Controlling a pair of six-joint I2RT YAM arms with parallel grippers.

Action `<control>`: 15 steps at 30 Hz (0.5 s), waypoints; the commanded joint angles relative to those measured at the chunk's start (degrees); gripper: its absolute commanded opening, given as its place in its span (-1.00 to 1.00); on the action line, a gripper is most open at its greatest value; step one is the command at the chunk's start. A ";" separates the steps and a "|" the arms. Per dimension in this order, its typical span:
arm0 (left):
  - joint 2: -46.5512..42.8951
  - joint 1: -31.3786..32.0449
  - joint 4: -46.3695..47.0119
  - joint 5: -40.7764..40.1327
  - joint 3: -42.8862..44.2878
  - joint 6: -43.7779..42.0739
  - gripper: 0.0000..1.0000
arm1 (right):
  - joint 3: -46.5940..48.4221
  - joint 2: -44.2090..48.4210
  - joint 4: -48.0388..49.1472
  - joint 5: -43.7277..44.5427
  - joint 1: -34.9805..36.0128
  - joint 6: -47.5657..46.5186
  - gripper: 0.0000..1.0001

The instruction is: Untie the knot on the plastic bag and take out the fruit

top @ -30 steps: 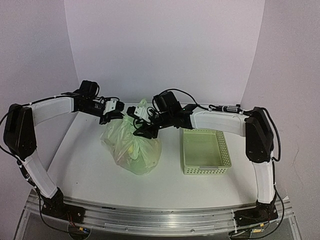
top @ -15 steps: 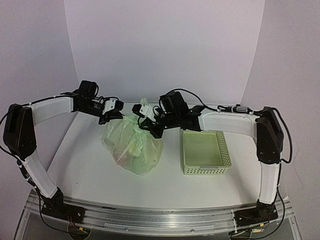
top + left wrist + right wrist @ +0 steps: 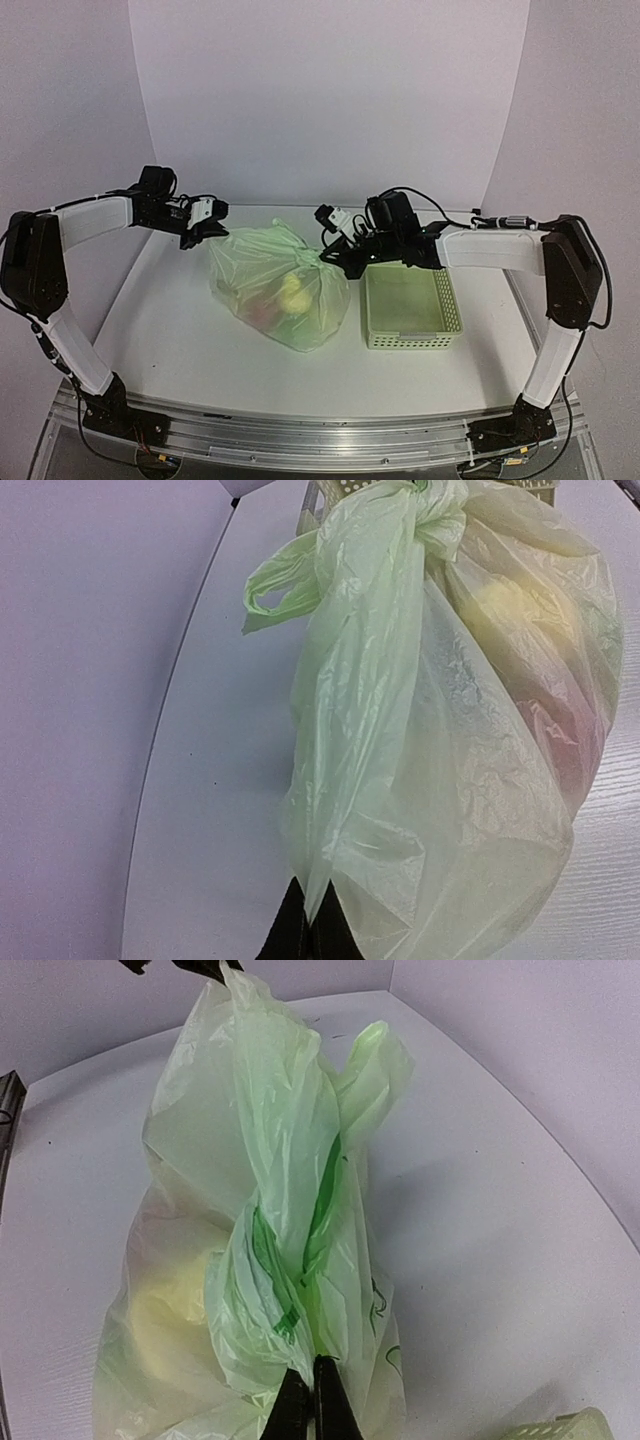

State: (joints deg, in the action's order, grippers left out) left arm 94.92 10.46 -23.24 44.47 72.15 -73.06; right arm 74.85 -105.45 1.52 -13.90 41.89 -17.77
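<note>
Reaching inward from both sides, the arms meet over the far half of the table [image 3: 160,320]. Left arm [image 3: 95,215] is stretched low, forearm approx. level, w/ the left gripper [image 3: 210,233] at the upper-left corner of the plastic bag [image 3: 300,325]. Wrist view shows its fingers [image 3: 295,935] pinched tight on a fold of film, no gap btwn them. Right arm [image 3: 490,248] is also extended, elbow out near the right edge. Right gripper [image 3: 333,260] is at the bag's right side, just beside the basket [image 3: 410,305]. Its fingers [image 3: 325,1410] are clamped on the twisted strand of the knot [image 3: 300,1280].

Bag sits on the table btwn the two grippers, film drawn taut across the top from one to the other. Knot is not undone: a bunched lump w/ an ear [image 3: 375,1060] sticking out. Film is thin, pale green, crinkly and see-through. Fruit [image 3: 293,292] is inside the bag; a yellow piece and a reddish one [image 3: 262,310] show through, the rest too blurred to tell.
</note>
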 commanded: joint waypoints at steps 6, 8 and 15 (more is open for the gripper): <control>-3.66 -0.19 -11.59 3.27 7.93 -4.41 -0.09 | 6.99 -2.23 -2.06 -2.00 2.72 -2.59 -1.00; -3.56 3.56 -16.12 4.43 12.09 -4.06 0.11 | 8.62 -2.81 -2.11 -2.38 3.36 -3.52 -1.00; -1.88 12.32 -18.97 5.47 16.35 -3.50 0.19 | 12.76 -4.84 -3.22 -3.81 5.26 -6.67 -1.00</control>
State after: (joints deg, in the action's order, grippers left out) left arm 94.09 18.76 -38.40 48.41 87.16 -76.49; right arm 83.76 -108.78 -1.34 -15.33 46.07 -22.15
